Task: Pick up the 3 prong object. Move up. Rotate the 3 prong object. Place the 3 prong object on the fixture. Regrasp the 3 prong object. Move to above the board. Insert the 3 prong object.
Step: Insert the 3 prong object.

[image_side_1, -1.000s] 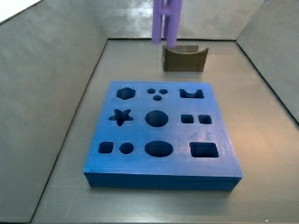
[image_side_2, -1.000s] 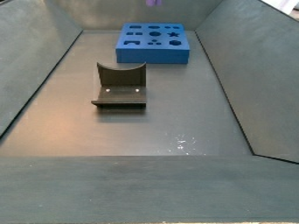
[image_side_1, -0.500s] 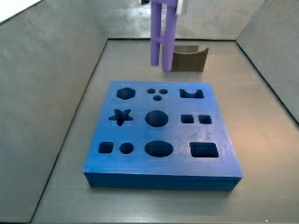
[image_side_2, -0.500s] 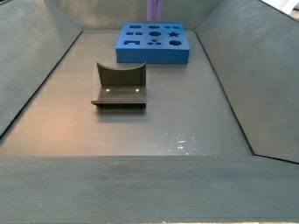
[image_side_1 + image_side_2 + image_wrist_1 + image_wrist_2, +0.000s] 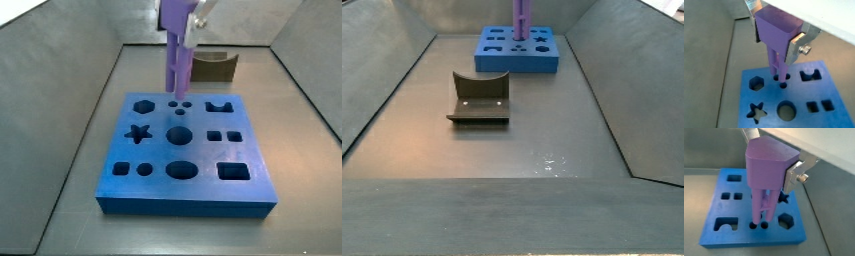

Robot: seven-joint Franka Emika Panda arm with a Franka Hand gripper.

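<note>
My gripper [image 5: 775, 31] is shut on the light-purple 3 prong object [image 5: 777, 37], held upright with its prongs pointing down. It hangs over the blue board [image 5: 187, 190], prong tips just above the small round holes near the board's far edge. Both wrist views show the silver fingers [image 5: 793, 172] clamping its wide top, and the prongs [image 5: 762, 210] over the holes. In the side views the object [image 5: 178, 55] [image 5: 520, 20] stands over the board [image 5: 543, 63]. The dark fixture [image 5: 478, 98] [image 5: 214, 68] is empty; it also shows behind the board.
The board has a star, circles, squares and a hexagon cut in it. Grey bin walls [image 5: 80, 80] [image 5: 623, 90] slope up around the floor. The fixture stands apart from the board on the floor.
The gripper has lowered the 3 prong object over the board, so its prongs now hang just above the board's small round holes.
</note>
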